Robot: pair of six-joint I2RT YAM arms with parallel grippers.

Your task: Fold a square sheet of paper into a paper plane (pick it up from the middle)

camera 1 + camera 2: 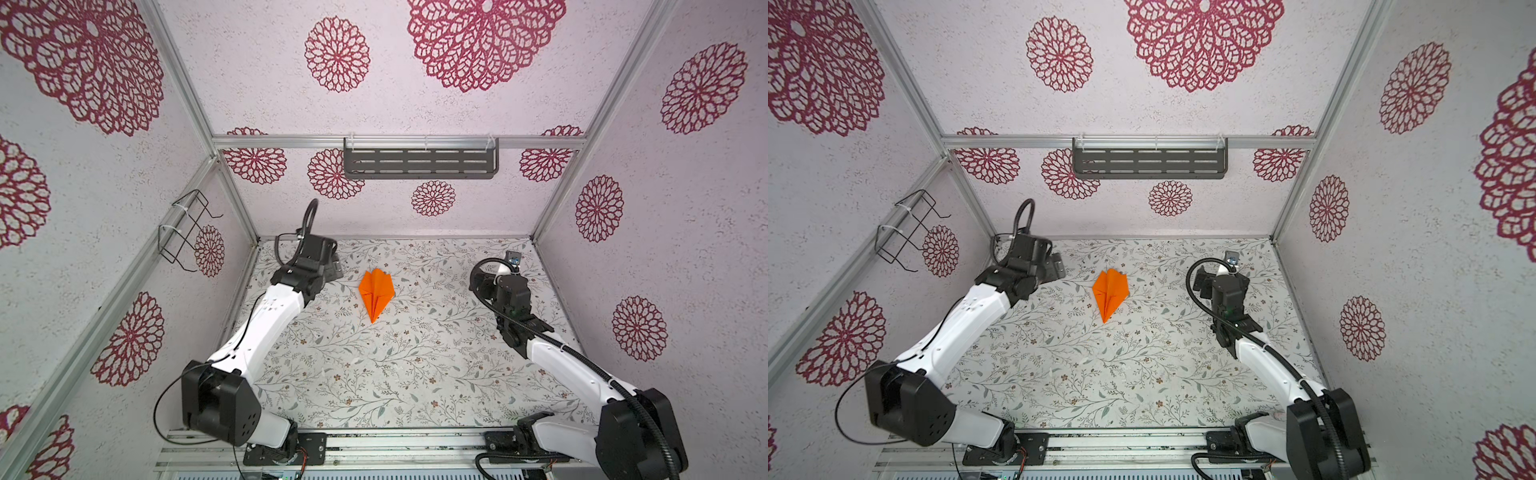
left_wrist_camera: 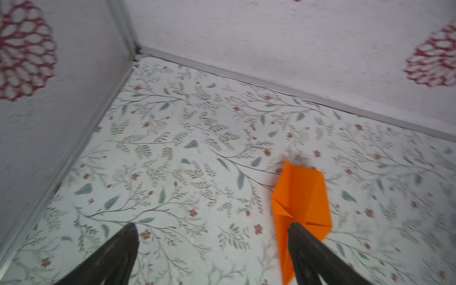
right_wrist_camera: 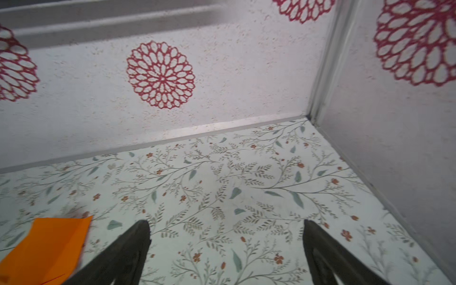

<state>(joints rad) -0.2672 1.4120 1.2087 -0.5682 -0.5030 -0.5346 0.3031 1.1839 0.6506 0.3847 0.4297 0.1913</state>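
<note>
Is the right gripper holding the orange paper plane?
No, the right gripper stands wide open with only the table between its fingers, and the paper plane lies on the table off to its side.

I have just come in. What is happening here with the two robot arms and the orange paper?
Nothing is being handled at this moment. The orange paper plane lies folded on the floral table, its nose pointing toward the arms' bases. The left gripper and the right gripper are both open and empty, one on each side of the plane. Neither holds it. The folding looks finished.
</note>
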